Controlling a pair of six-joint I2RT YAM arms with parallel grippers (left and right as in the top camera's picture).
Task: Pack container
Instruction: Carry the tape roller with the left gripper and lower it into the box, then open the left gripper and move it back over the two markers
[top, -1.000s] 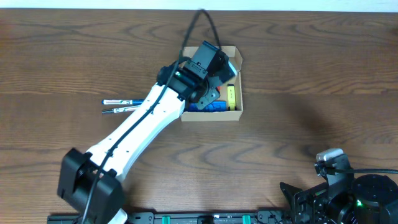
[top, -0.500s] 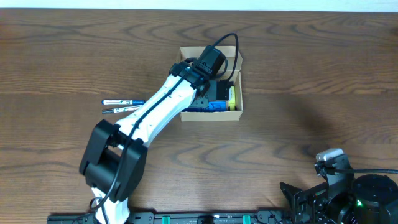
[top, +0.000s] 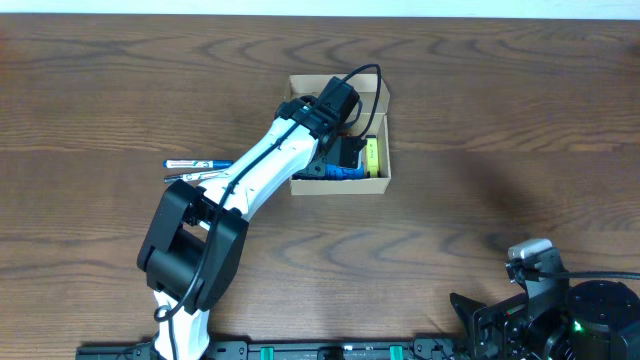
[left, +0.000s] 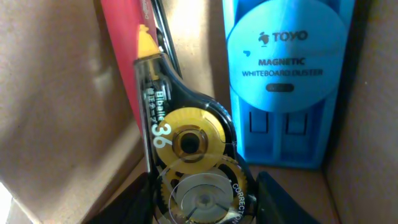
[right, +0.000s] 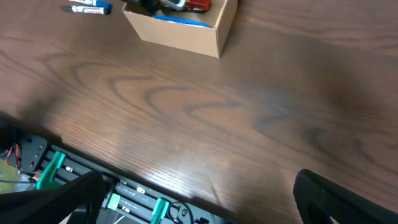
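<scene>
The container is a tan cardboard box at the table's middle, also seen at the top of the right wrist view. My left gripper reaches down inside it. In the left wrist view a black and yellow correction tape lies on the box floor between the left gripper fingers. The left finger is against it and a gap shows on the right, so the jaws stand open. A blue whiteboard duster and a red item lie beside it. My right gripper is open and holds nothing.
A blue-and-white and a black-and-white marker lie on the wood left of the box, partly under the left arm; they show again as markers in the right wrist view. A yellow item sits in the box. The right arm rests at the near right edge.
The left arm has folded forward and dipped its gripper deeper into the box. Its jaws have widened around the correction tape. The right arm has not moved.
</scene>
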